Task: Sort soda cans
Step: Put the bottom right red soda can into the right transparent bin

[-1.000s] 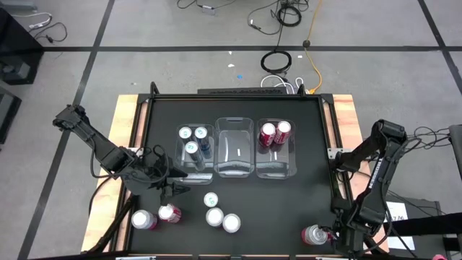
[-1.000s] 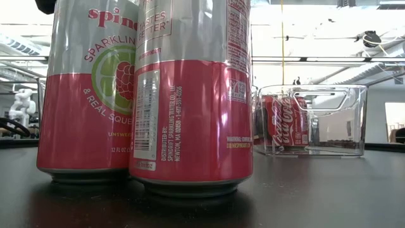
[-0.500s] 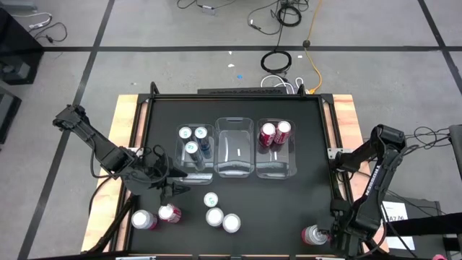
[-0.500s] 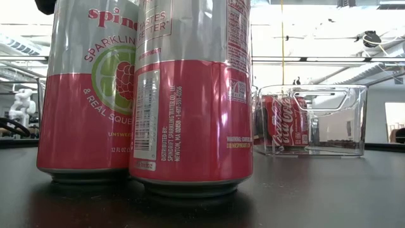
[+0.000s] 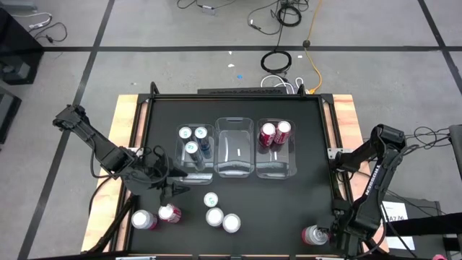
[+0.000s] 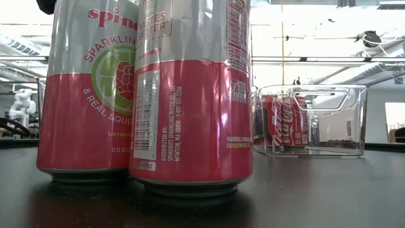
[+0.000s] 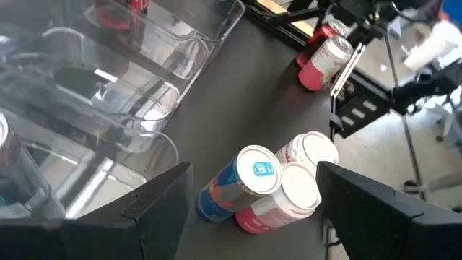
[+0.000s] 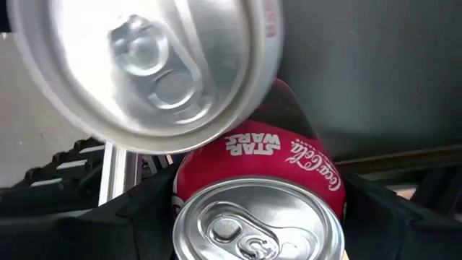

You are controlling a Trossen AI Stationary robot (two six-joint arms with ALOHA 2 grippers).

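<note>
In the right wrist view a dark red soda can (image 8: 258,167) with a silver top stands between the fingers of my right gripper (image 8: 258,217), close beside a pink can (image 8: 144,65). This is at the table's near right corner, where the high view shows the pink can (image 5: 314,235) and my arm covers the red one. My left gripper (image 5: 175,189) hangs open above the table's left half, holding nothing. Ahead of it stand a teal-blue can (image 7: 234,184) and two pink cans (image 7: 296,195). Two more pink cans (image 5: 155,217) stand near the left front edge. My right gripper has the dark red can's upper wall (image 8: 189,189) pinched between its two fingers (image 8: 137,217), one on each opposite side. The fingers come from above, pointing down. The can is upright. The can itself hides its base.
Three clear bins stand in a row mid-table: the left bin (image 5: 196,148) holds three teal-topped cans, the middle bin (image 5: 234,148) none, the right bin (image 5: 276,148) two red cans. The low view is filled by two pink cans (image 6: 145,95) up close.
</note>
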